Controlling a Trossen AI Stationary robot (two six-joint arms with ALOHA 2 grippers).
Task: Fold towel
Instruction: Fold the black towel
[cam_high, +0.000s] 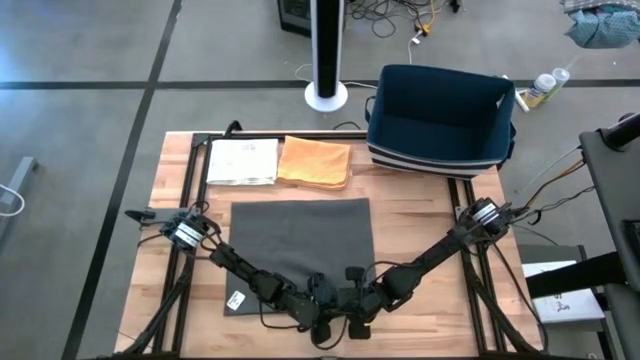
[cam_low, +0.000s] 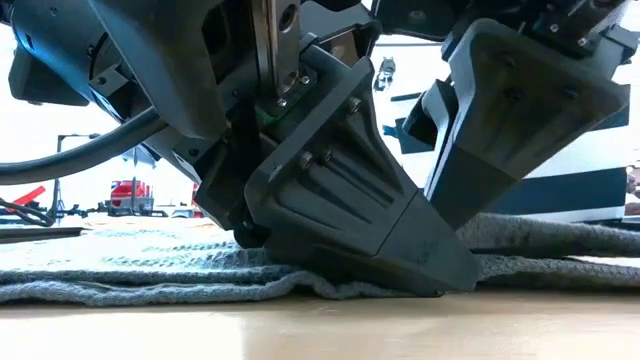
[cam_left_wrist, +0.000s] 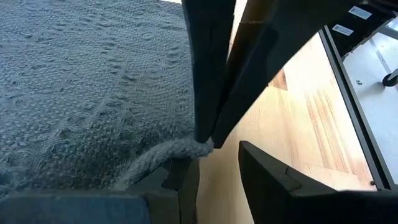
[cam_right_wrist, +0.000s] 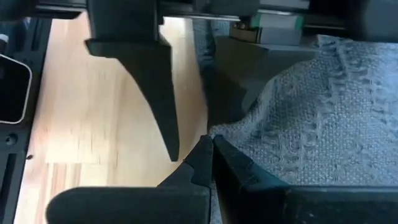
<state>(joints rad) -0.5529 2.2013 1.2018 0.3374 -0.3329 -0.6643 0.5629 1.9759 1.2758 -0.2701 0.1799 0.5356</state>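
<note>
A dark grey towel (cam_high: 300, 250) lies spread flat on the wooden table (cam_high: 420, 230). Both grippers meet at its near edge, right of the middle. My right gripper (cam_right_wrist: 210, 144) is shut on that edge. My left gripper (cam_left_wrist: 219, 163) stands open right against it, coming in low from the left. One of the left gripper's fingers (cam_right_wrist: 239, 87) is over the towel and the other (cam_right_wrist: 158, 93) over bare wood. In the low view the left gripper (cam_low: 440, 275) slants down onto the towel (cam_low: 150, 265), with the right gripper (cam_low: 520, 110) behind it. My left gripper has one finger (cam_left_wrist: 180, 177) lying against the towel's near edge (cam_left_wrist: 163, 155); nothing sits between its two fingers. It comes slanting down from the table's left. My right gripper pinches the towel's near edge (cam_left_wrist: 186, 147) between its two fingertips (cam_left_wrist: 206, 134). The fingers slant down from the table's right. The edge is gathered into a small ridge at the tips; the rest of the towel stays flat on the table.
A folded orange cloth (cam_high: 315, 163) and a folded white cloth (cam_high: 243, 162) lie side by side at the far edge. A navy bin (cam_high: 440, 118) stands at the far right corner. A small white tag (cam_high: 237, 300) lies by the towel's near left corner.
</note>
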